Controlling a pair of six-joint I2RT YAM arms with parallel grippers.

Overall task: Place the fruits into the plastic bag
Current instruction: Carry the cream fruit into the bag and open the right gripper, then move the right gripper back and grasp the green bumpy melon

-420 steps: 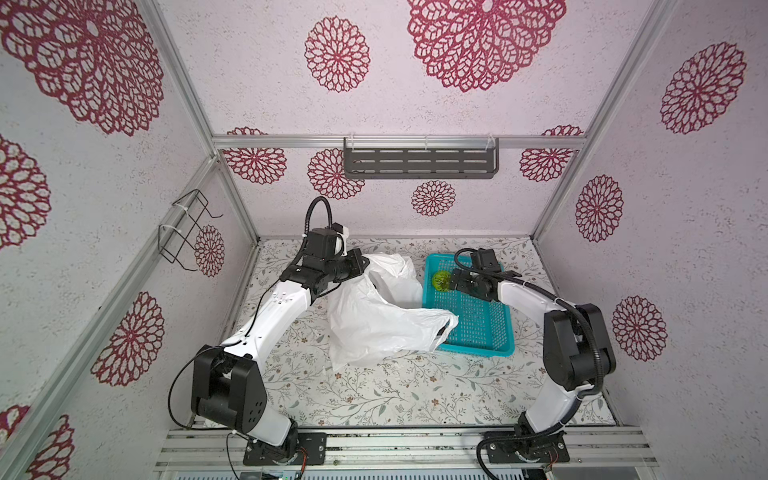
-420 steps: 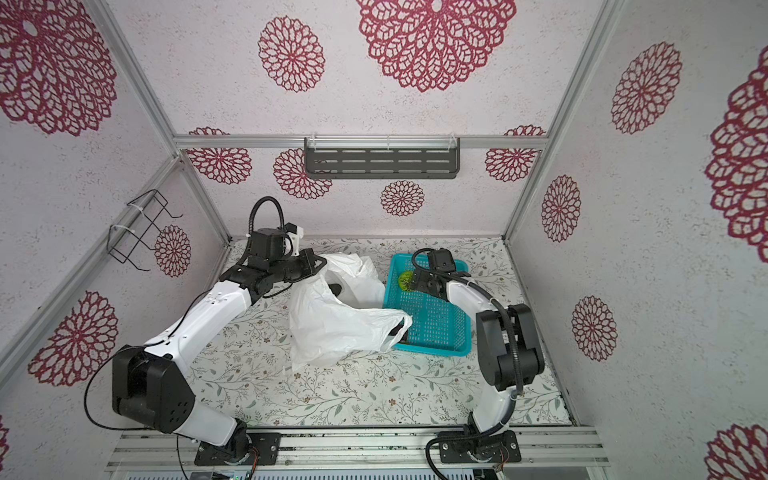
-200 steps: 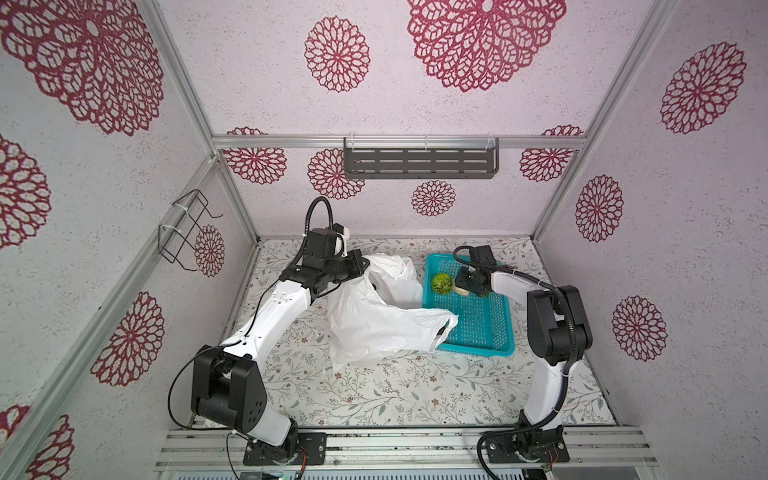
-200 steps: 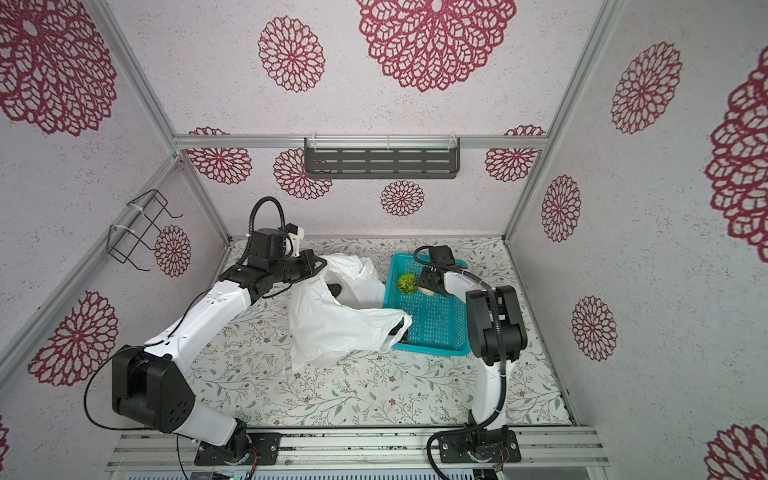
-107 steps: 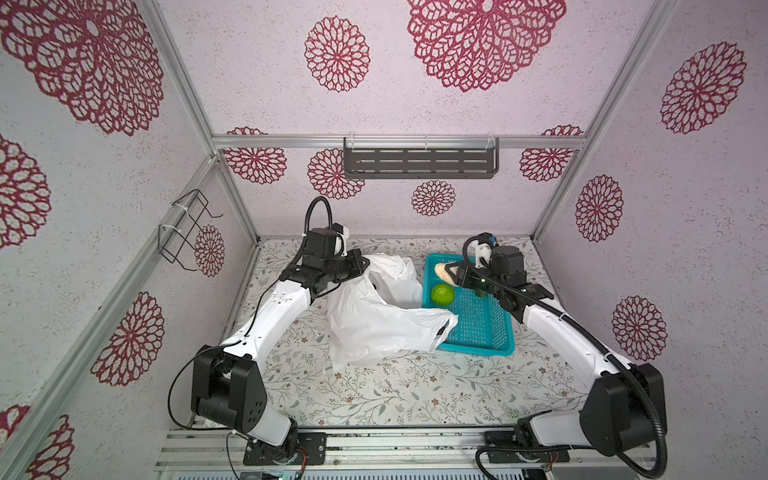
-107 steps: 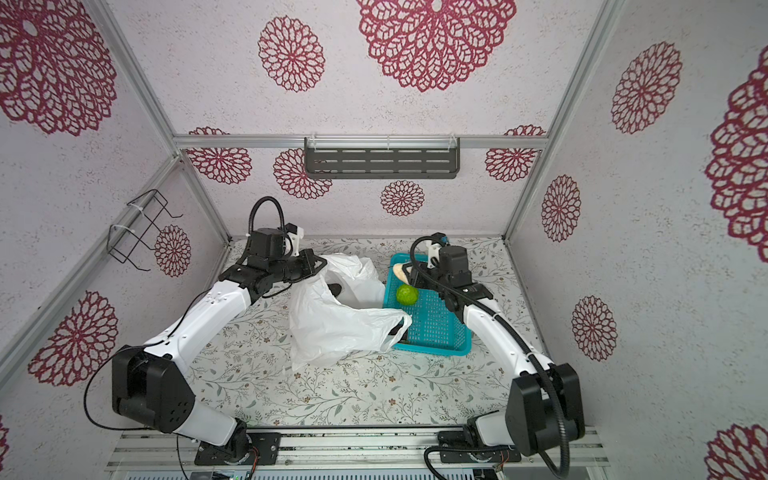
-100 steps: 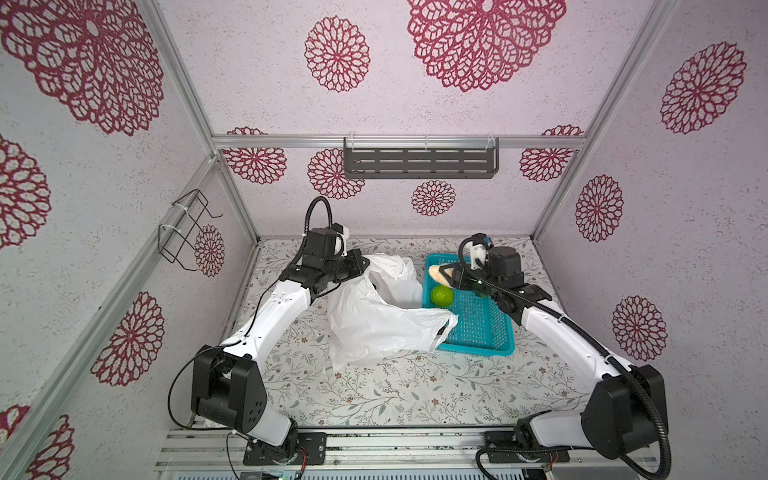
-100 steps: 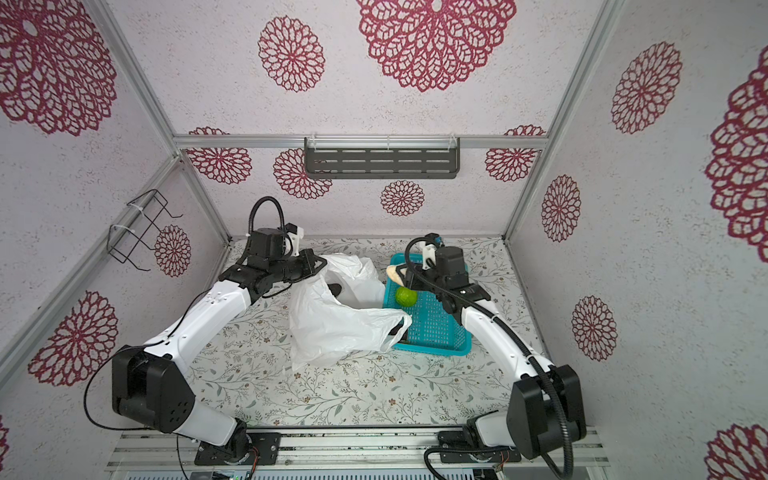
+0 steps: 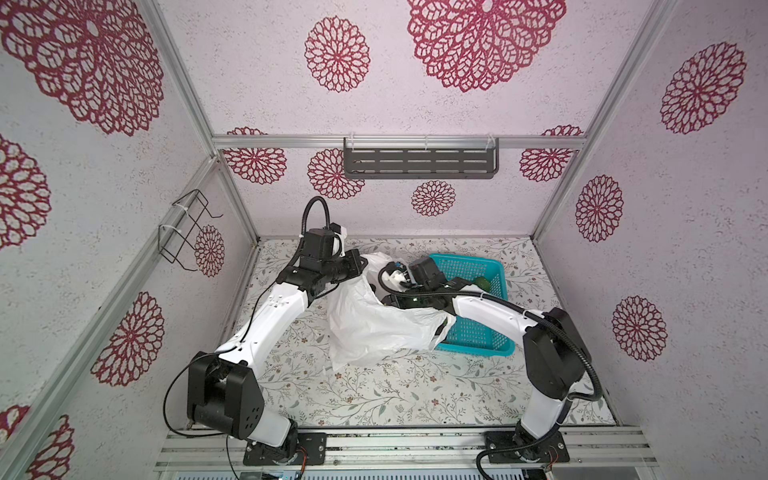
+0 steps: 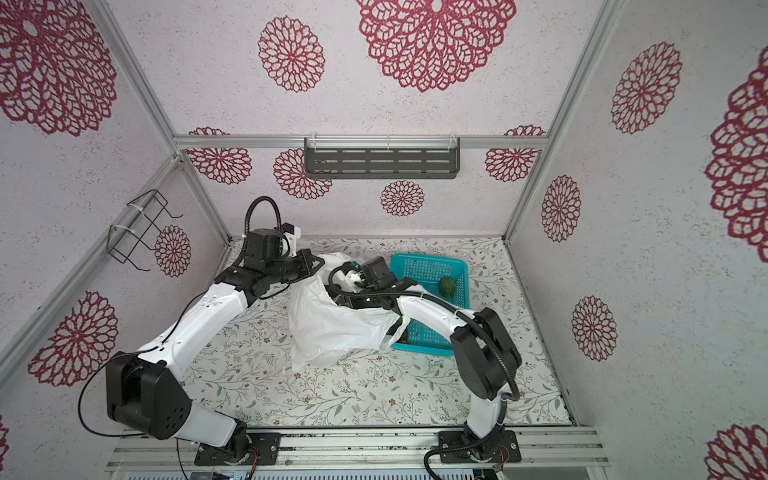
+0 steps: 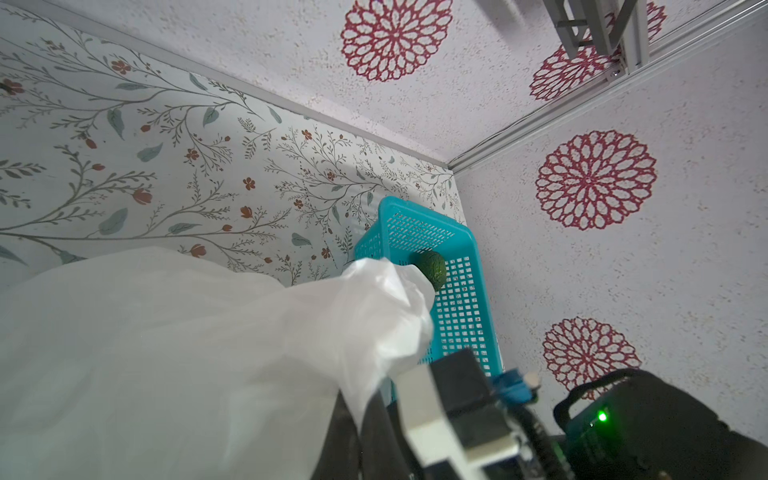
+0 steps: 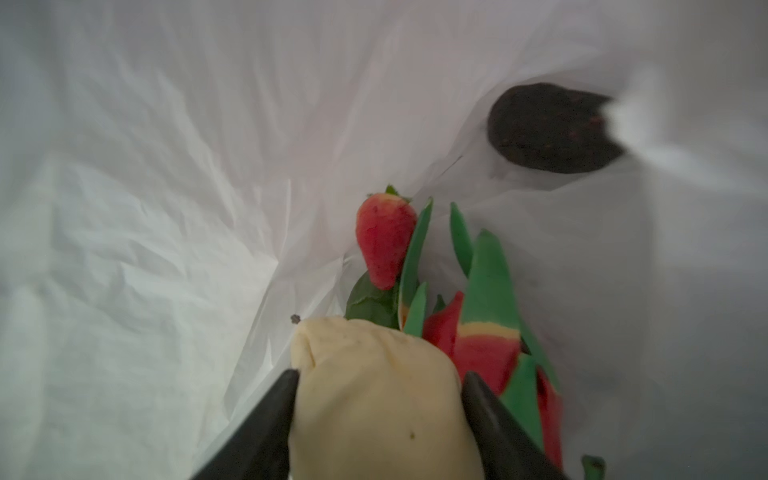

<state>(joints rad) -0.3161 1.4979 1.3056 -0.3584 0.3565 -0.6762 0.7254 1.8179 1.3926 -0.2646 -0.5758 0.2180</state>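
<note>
The right claw (image 12: 380, 376) is deep inside the plastic bag (image 12: 166, 166). It holds a cream lumpy fruit (image 12: 374, 415) between its two black fingers (image 12: 262, 424), which stand rather wide, one on each side of the fruit. Just in front of the fingertips lie the red-and-green pieces (image 12: 486, 345), below the cream fruit on the bottom of the bag. A little further ahead a red strawberry (image 12: 384, 241) rests against one of their green leaves. Further from the claw, in a fold of the bag, there is a near-black fruit (image 12: 548, 129), apart from the others. White crinkled plastic closes around the claw on all sides. In both top views the right arm (image 9: 490, 311) reaches over the teal basket (image 9: 465, 259) into the mouth of the bag, so the claw itself is hidden there. The left claw (image 9: 360, 266) is at the opposite side of the mouth, closed on the rim of the bag and holding it lifted above the tabletop (image 9: 374, 395). Behind the right arm, one round dark green fruit (image 9: 482, 284) lies in the far part of the basket, well apart from both claws. The left wrist view shows the same round dark green fruit (image 11: 432, 270), partly behind the raised plastic. Farthest away, a grey shelf (image 9: 419, 162) hangs on the back wall.
</note>
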